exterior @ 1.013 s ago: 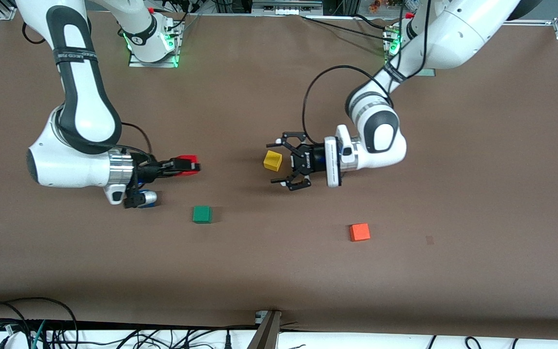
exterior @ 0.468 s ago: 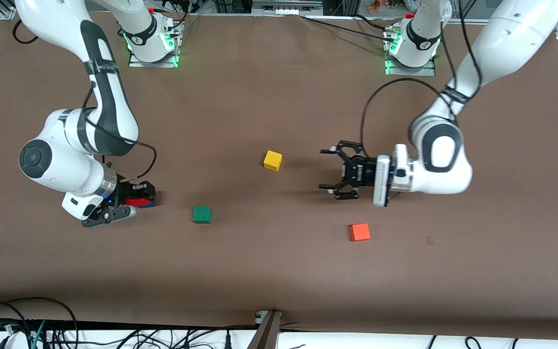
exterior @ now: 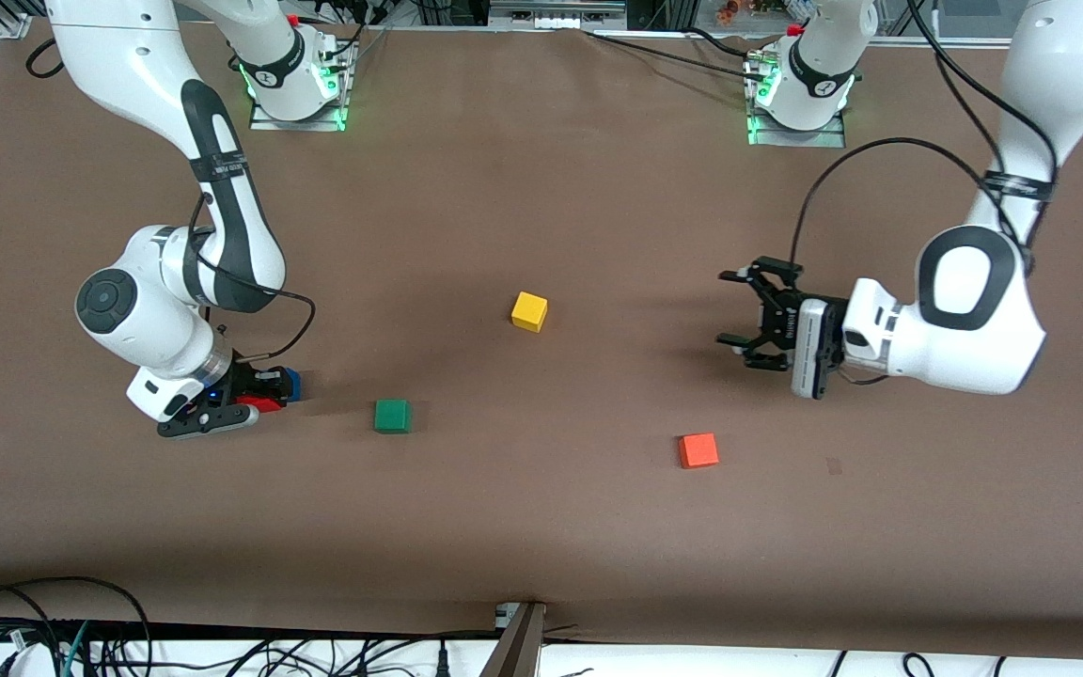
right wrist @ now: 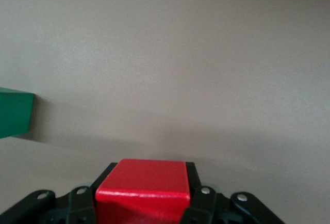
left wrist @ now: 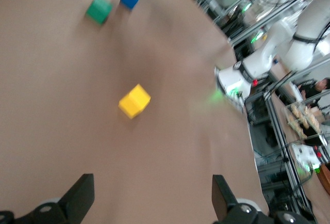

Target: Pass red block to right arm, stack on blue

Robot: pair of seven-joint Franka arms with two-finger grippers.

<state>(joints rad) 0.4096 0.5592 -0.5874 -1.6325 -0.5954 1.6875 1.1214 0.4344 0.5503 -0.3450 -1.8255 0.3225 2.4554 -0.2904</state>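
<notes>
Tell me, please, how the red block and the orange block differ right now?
The red block is clamped in the right gripper beside the blue block; the orange block lies free on the table, toward the left arm's end. They share the same cube shape and size.

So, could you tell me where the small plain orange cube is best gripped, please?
Take the small orange cube from straight above, gripping two opposite side faces: it lies flat on the table with free space all round. The open left gripper hovers closest; the right gripper is shut on the red block at the blue cube.
</notes>
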